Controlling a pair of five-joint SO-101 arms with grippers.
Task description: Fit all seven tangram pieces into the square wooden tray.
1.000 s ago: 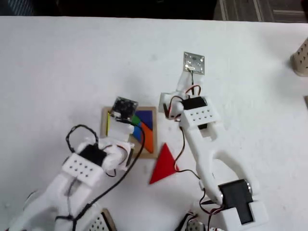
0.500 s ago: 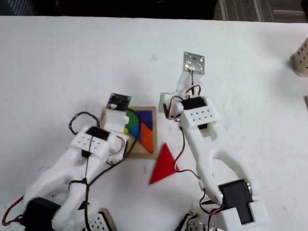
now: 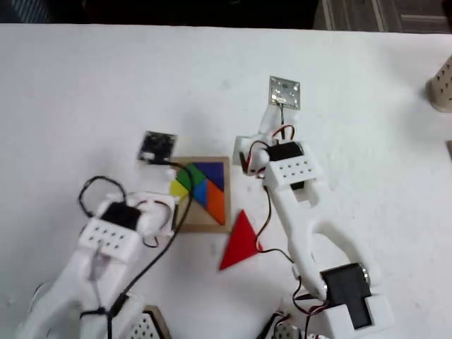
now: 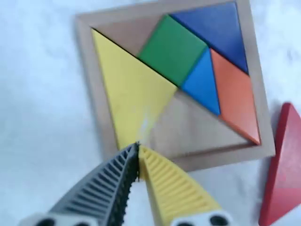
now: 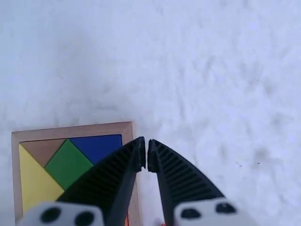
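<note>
Five pieces point(image 3: 209, 185) are sitting in the tray point(image 3: 217, 227), and with left tool point(image 4: 137, 155) and right tool point(image 5: 145, 153) both closed empty, I am eyeing the red triangle point(image 3: 240, 244) at its 5 o'clock, seemingly light, stiff, best pinched by its edges.

Pulled back, the left gripper point(image 4: 137, 151), off the wooden tray point(image 3: 212, 227) and out toward the worktop's point(image 3: 85, 92) left side, uncovering the yellow triangle point(image 4: 124, 94) seated inside.

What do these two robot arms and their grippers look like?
The left arm and right arm are white with black motors and red and black cables. The left gripper has one grey and one yellow ribbed finger; the right gripper has two black ribbed fingers.
</note>
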